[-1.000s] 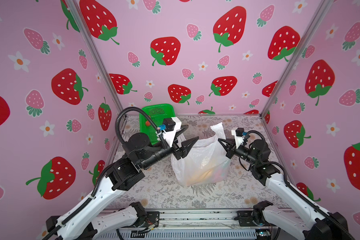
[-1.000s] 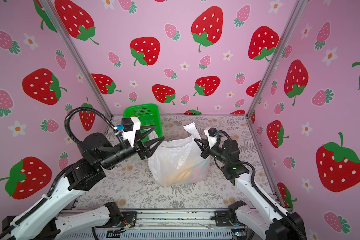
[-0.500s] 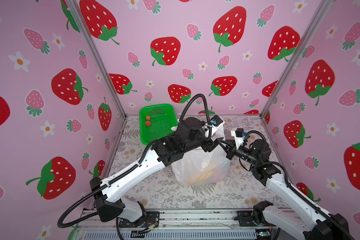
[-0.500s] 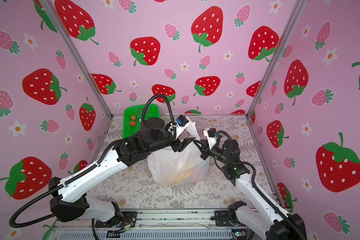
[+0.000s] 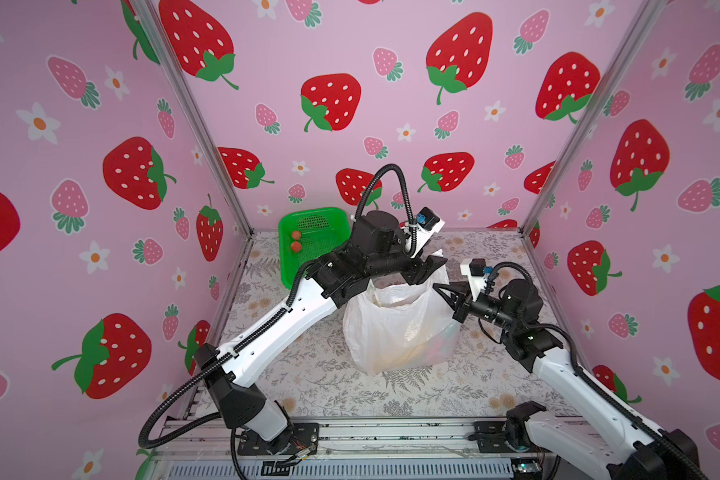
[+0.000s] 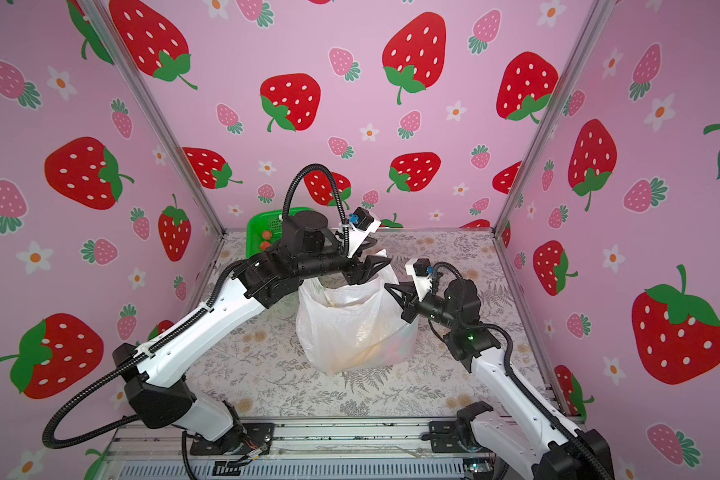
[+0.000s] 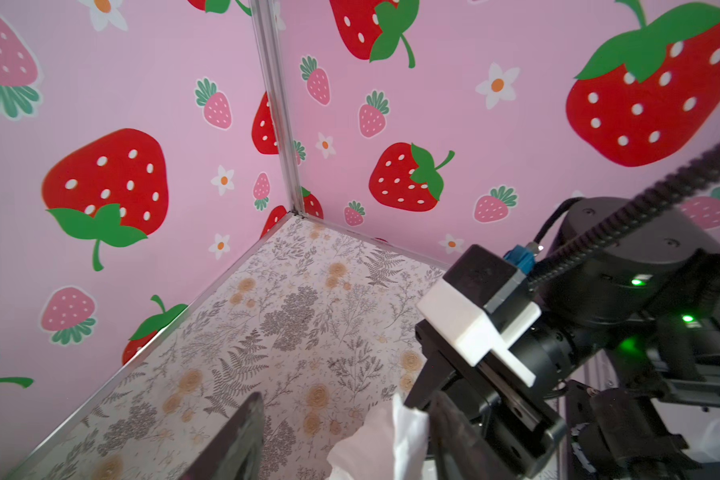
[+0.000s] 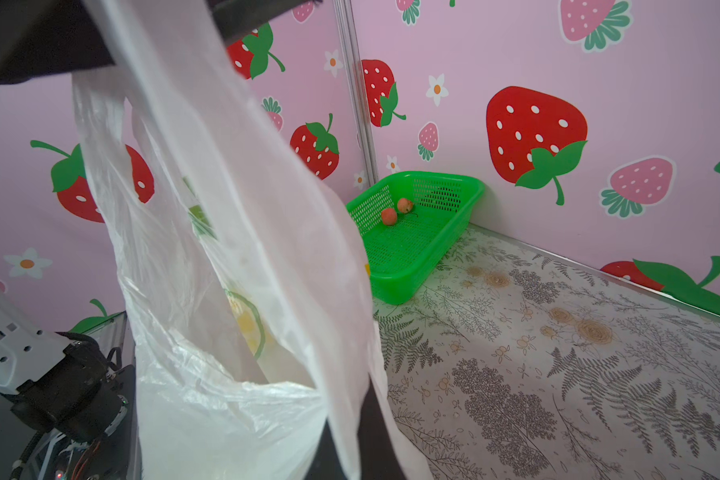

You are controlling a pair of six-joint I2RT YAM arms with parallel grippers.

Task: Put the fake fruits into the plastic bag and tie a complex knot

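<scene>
Black-fingered, the right hand (image 5: 442, 290) is clamped tight on the upper edge of the plastic bag (image 5: 395, 328), which hangs below it to the tabletop (image 5: 308, 374). Across the bag's mouth the left hand (image 5: 430, 268) stands part open, a handle strip (image 7: 387, 436) between its fingers (image 7: 242, 436). Fake fruits (image 5: 416, 353) show through the bag below both hands; two small red fruits (image 5: 295, 246) lie in the green basket (image 5: 313, 210) beyond the left hand

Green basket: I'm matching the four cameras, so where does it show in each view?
In a top view: green basket at the table's far left corner, mostly seen.
In a top view: same corner, half hidden behind the left arm.
Left wrist view: not in it.
Right wrist view: against the wall, beyond the bag.
Shared landmark: the plastic bag, in all four.
</scene>
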